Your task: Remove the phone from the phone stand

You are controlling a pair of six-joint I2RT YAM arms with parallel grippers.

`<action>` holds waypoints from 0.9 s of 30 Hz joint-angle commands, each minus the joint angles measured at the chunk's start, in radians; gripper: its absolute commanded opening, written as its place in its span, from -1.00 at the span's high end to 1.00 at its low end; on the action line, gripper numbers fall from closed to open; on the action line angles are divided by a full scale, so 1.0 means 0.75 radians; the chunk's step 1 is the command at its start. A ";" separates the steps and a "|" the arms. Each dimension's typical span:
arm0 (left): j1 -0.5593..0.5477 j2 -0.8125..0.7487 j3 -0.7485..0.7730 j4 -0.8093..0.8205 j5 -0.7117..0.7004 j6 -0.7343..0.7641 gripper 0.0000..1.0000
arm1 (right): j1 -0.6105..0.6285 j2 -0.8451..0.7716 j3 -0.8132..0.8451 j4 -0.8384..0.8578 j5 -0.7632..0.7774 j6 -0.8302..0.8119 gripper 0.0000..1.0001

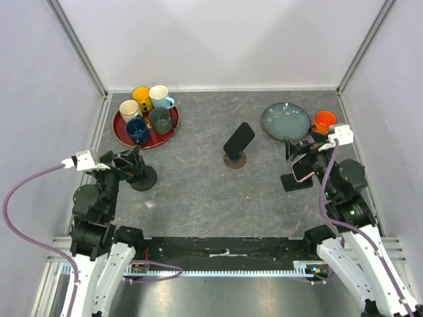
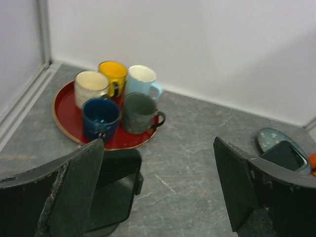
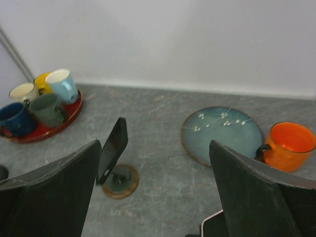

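Your phone (image 1: pixel 239 137) leans tilted on its round phone stand (image 1: pixel 235 160) near the middle of the worktop, a little toward the far edge; it is well apart from both arms. The right gripper (image 1: pixel 299 150) hangs near the right edge, and in its wrist view you see the phone ahead, just inside the left finger (image 3: pixel 54 192). Its jaws are spread wide and grasp nothing. A second phone (image 1: pixel 303 170) with a pale rim rests on a black stand (image 1: pixel 294 183) just on the near side of that gripper; you cannot tell whether they touch. The left gripper (image 1: pixel 132 158) sits near the left edge, also spread wide and empty; a round-footed stand (image 1: pixel 143 178) carrying a dark slab (image 2: pixel 116 185) is just beside it. In the far-left corner a red tray (image 1: pixel 121 134) holds five mugs (image 1: pixel 160 119); toward the far-right corner lies a blue-green plate (image 1: pixel 285 121), with an orange mug (image 1: pixel 324 121) just beside it.
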 commanded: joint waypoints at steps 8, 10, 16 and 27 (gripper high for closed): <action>0.010 0.263 0.253 -0.542 -0.300 -0.199 -0.97 | 0.005 0.012 0.045 -0.121 -0.146 0.095 -0.96; 0.010 0.285 0.233 -0.542 -0.300 -0.211 -0.97 | 0.008 -0.006 0.033 -0.121 -0.133 0.087 -0.96; 0.012 0.496 0.313 -0.579 -0.327 -0.209 -0.99 | 0.040 -0.047 0.012 -0.121 -0.090 0.065 -0.96; 0.012 0.672 0.399 -0.589 -0.370 -0.111 -0.96 | 0.071 -0.125 -0.022 -0.113 -0.010 0.032 -0.96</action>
